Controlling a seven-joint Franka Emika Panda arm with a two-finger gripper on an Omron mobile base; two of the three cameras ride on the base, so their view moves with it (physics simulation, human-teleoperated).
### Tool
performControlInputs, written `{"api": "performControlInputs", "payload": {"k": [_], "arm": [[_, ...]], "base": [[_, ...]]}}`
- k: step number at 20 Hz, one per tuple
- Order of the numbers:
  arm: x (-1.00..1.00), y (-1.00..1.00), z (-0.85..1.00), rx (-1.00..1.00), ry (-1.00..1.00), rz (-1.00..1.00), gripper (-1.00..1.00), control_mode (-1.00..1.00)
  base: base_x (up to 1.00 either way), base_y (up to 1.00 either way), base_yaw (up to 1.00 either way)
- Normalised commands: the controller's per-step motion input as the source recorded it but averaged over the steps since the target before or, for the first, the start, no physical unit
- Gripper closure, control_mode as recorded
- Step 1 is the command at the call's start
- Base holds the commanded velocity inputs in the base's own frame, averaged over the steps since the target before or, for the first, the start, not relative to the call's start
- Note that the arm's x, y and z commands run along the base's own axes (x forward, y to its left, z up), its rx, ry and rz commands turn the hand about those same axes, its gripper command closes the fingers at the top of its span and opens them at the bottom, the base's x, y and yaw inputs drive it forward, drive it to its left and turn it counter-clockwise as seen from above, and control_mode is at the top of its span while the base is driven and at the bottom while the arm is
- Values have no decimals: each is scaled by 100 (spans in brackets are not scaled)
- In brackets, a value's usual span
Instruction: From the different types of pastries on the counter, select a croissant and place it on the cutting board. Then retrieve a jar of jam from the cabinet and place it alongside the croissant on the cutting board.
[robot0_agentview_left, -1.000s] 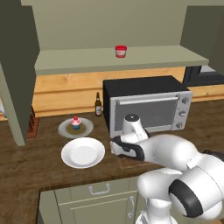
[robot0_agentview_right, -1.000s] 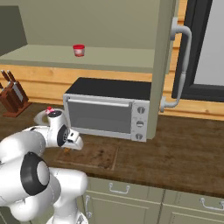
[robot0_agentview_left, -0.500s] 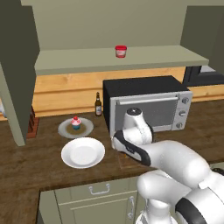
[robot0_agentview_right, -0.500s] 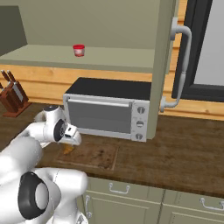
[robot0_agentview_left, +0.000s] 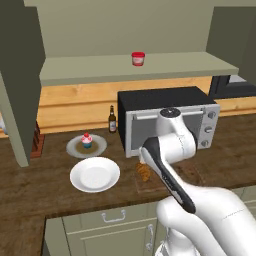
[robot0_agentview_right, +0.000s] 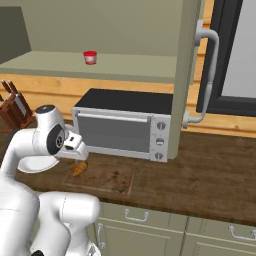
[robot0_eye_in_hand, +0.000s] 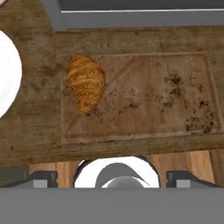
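Croissant (robot0_eye_in_hand: 85, 83) now lies flat on the cutting board (robot0_eye_in_hand: 166, 100), at the end nearest the white plate (robot0_eye_in_hand: 6, 74), with nothing touching it; a second ago the gripper was clamped shut down at board level, and since then the jaws have sprung wide and the hand has lifted clear, so the pastry has been let go. From the right base camera the gripper (robot0_agentview_right: 76, 143) hangs just above the croissant (robot0_agentview_right: 79, 168), empty and spread, in front of the toaster oven (robot0_agentview_right: 122, 127). That reads as the first half of the job done: the right pastry is on the board, while the cupcake (robot0_agentview_left: 86, 140) sits untouched on its own small plate (robot0_agentview_left: 75, 149) further along the counter (robot0_agentview_left: 30, 185). The rest of the board is bare apart from dark crumbs, which leaves room beside the croissant for the second item. The jar of jam (robot0_agentview_left: 138, 58) stands upright on the cabinet (robot0_agentview_left: 125, 67) shelf, well above the oven and well apart from the hand. The next step, as I judge it, is to raise the arm to that shelf and approach the jar with the jaws open as they are.
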Motion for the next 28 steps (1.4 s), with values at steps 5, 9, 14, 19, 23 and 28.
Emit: {"api": "performControlInputs", "payload": {"k": [5, 9, 14, 19, 23, 28], "arm": [[-55, -22, 100, 0, -2, 0, -100, -100], [-14, -11, 100, 0, -9, 0, -100, -100], [0, 0, 100, 0, -15, 2, -100, -100], [0, 0, 100, -1, -46, 15, -100, -100], [0, 0, 98, -2, -67, 29, -100, -100], [0, 0, 92, -1, -62, 30, -100, -100]], "base": [[0, 0, 0], [0, 0, 0], [0, 0, 0], [0, 0, 0], [0, 0, 0], [0, 0, 0]]}}
